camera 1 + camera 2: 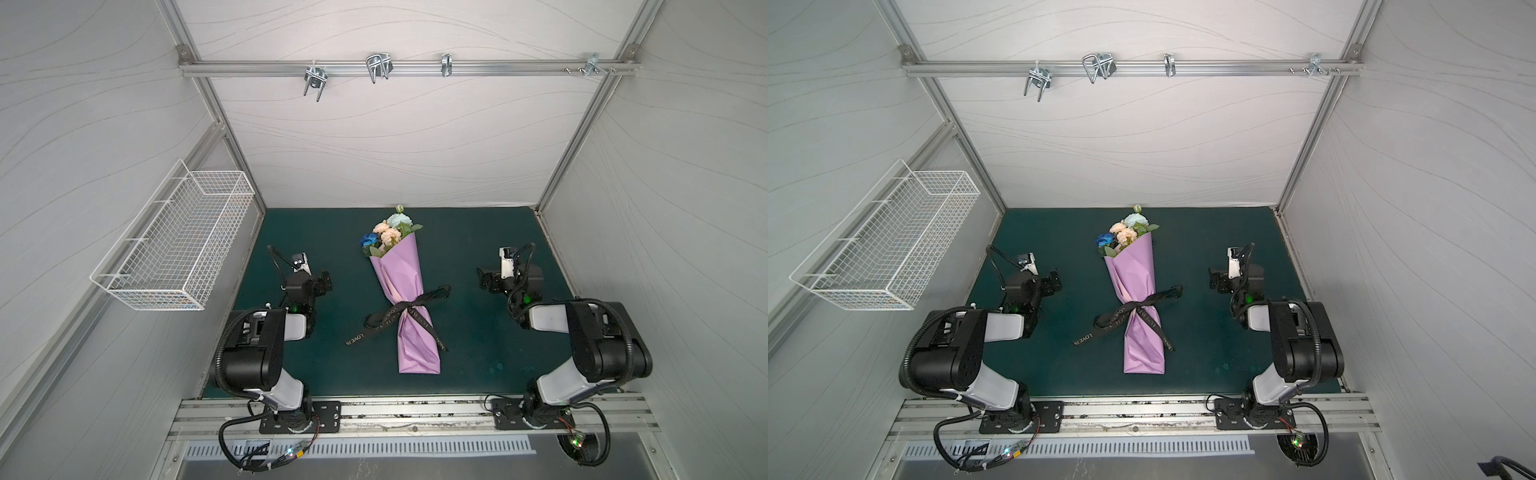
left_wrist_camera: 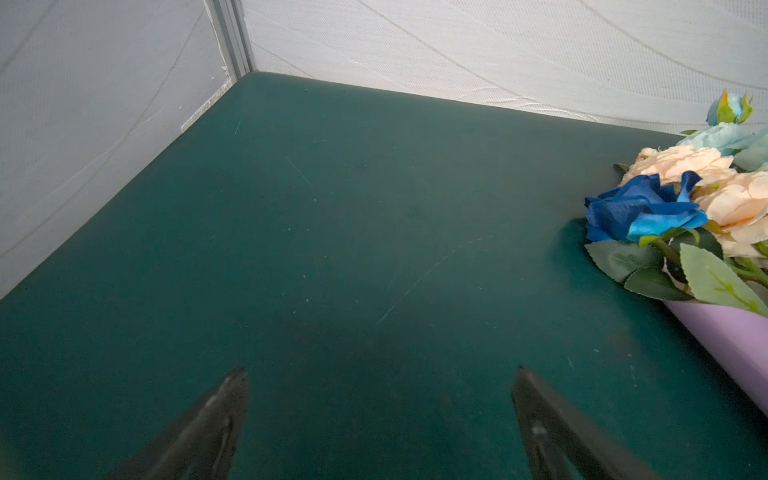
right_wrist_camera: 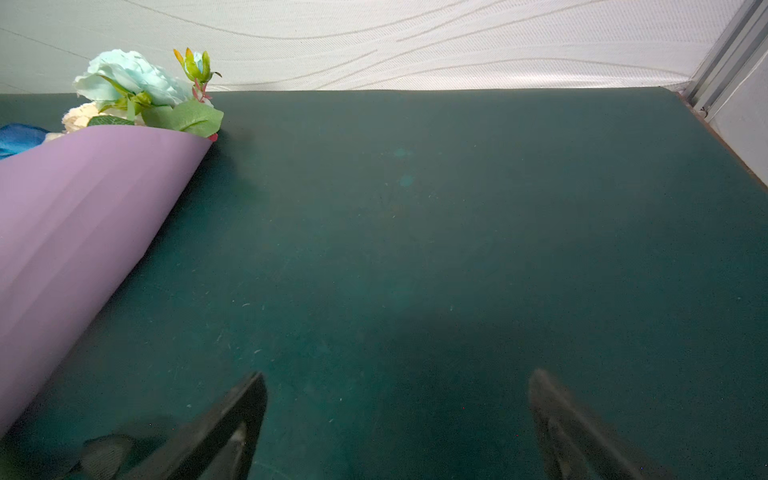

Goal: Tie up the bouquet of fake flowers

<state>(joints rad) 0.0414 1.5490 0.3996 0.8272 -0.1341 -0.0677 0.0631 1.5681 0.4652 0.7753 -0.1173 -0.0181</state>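
Left gripper, black with tapered matte tips, stands with its jaws spread wide and holds nothing; only bare mat shows between them. Right gripper, of the same build, is equally wide and empty. In both top views the two sit over the mat at centre left and centre right of the frame, well apart from the bundle between them.

Bouquet of fake flowers lies in the middle of the frame, heads toward the upper edge. It has ruffled peach fabric blooms, a pale blue-white bloom, one deep blue rose with glossier petals, and flat veined green leaves. Its stems are hidden inside a smooth lilac paper sheet. The sheet is rolled into a long cone, wide at the blooms, pinched at the waist and creased flat at the lower end. Black ribbon with light lettering is tied round that waist in a bow. One loop points to the upper right; another loop and a printed tail trail to the lower left onto the mat.

Dark green mat, fine-grained and faintly scratched, covers the tabletop. White wire-grid basket, rectangular, hangs on the wall at the left of the frame.
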